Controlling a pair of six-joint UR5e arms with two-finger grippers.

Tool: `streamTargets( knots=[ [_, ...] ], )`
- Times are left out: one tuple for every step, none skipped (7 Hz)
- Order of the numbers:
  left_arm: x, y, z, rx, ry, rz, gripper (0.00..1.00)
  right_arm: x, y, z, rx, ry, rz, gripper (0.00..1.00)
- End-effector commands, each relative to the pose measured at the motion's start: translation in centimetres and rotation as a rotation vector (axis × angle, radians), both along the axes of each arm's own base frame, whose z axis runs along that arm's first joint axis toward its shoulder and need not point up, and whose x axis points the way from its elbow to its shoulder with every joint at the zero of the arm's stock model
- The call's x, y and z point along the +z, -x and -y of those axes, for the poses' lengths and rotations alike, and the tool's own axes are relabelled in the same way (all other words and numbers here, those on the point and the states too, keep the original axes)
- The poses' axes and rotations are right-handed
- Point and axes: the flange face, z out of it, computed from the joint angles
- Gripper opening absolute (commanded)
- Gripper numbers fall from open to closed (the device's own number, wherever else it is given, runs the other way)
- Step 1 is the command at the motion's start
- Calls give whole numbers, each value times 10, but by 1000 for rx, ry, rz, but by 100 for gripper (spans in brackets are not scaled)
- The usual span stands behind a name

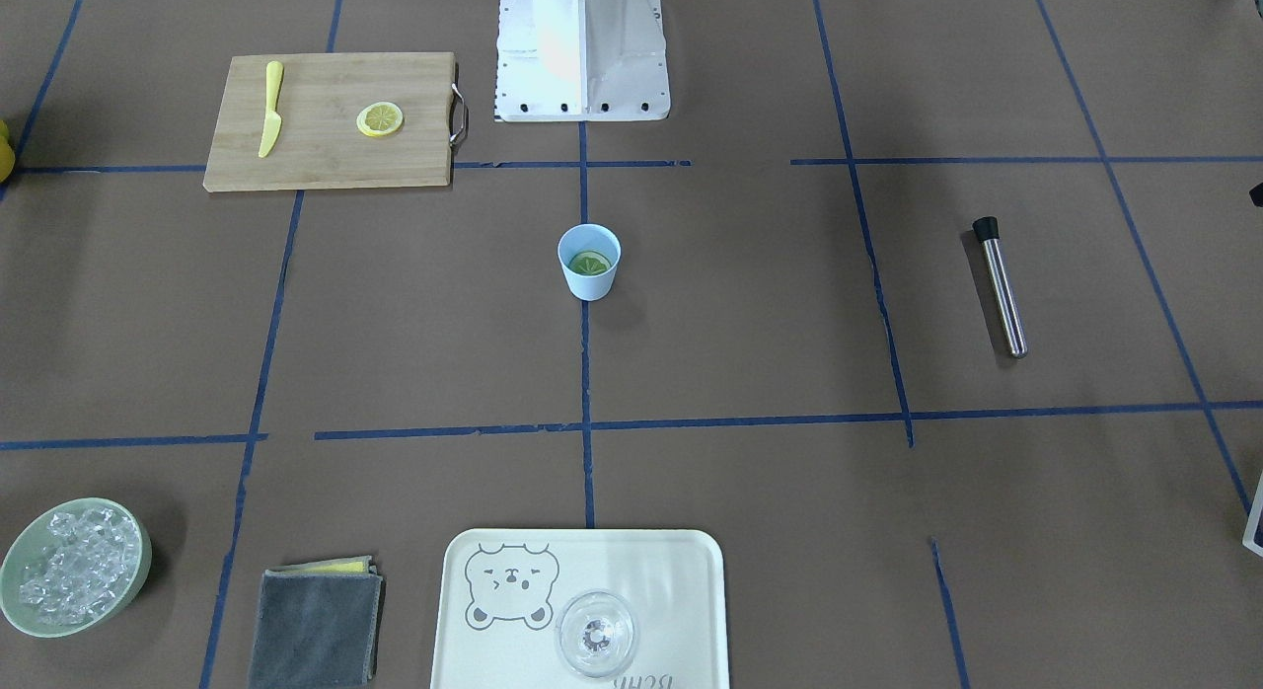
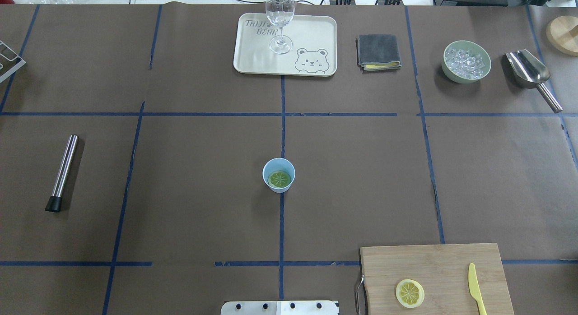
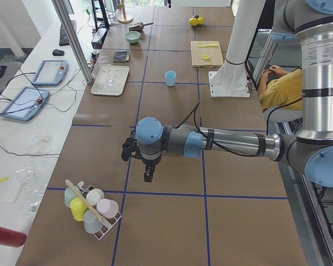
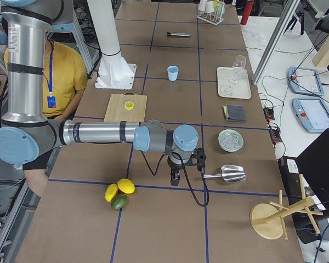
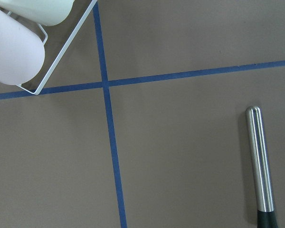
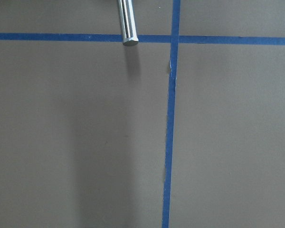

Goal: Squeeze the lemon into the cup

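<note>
The light-blue cup (image 1: 590, 286) stands upright at the table's middle, also in the overhead view (image 2: 280, 189). A lime slice lies inside it, cut face up (image 2: 279, 178). My left gripper (image 3: 147, 174) hangs far from the cup, over the table near a rack of cups. My right gripper (image 4: 175, 178) hangs at the opposite end, near a metal scoop. Both show only in the side views, so I cannot tell whether they are open or shut. No fingers show in either wrist view.
A cutting board (image 2: 433, 270) holds a flat lemon slice (image 2: 410, 293) and a yellow knife (image 2: 475, 290). A tray (image 2: 253, 57) carries a clear glass (image 2: 280, 17). A grey cloth (image 2: 378, 51), a green bowl of ice (image 2: 451, 73), a scoop (image 2: 528, 71) and a metal muddler (image 2: 63, 170) lie around.
</note>
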Motion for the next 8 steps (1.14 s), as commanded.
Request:
streamTargets(
  knots=[
    [27, 3, 1, -3, 37, 56, 100, 1, 0, 0, -1, -1, -5, 100],
    [27, 5, 0, -7, 36, 69, 100, 2, 0, -1, -2, 4, -4, 100],
    [20, 5, 6, -7, 31, 87, 100, 3, 0, -1, -3, 4, -5, 100],
    [19, 6, 5, -4, 64, 94, 100, 4, 0, -2, -3, 7, -5, 100],
    [18, 6, 3, 29, 46, 96, 100, 5, 0, -2, -4, 9, -5, 100],
    [28, 7, -3, 85, 47, 98, 100, 12, 0, -3, -3, 24, -6, 100],
    [35, 8, -10, 86, 63, 97, 100, 12, 0, -3, -3, 22, -5, 100],
    [35, 8, -14, 83, 71, 94, 100, 10, 0, -3, -2, 18, -3, 100]
  ],
)
